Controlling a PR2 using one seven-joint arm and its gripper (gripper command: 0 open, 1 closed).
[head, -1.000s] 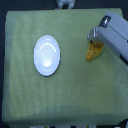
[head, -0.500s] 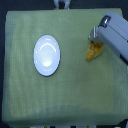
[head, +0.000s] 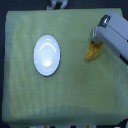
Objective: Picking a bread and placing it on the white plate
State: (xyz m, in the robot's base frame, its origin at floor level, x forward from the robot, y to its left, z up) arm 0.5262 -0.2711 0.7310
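A small golden-orange bread (head: 91, 52) lies on the green cloth toward the exterior view's right. The grey arm comes in from the right edge, and its gripper (head: 94, 42) sits directly over the bread's upper end, touching or nearly touching it. The finger gap is hidden by the gripper body, so whether it holds the bread is unclear. The round white plate (head: 47, 55) rests on the cloth left of centre, with nothing on it, roughly a plate's width away from the bread.
The green cloth (head: 65, 100) covers the whole tabletop, with its edges near the frame borders. A small white and dark object (head: 58, 5) sits beyond the cloth's top edge.
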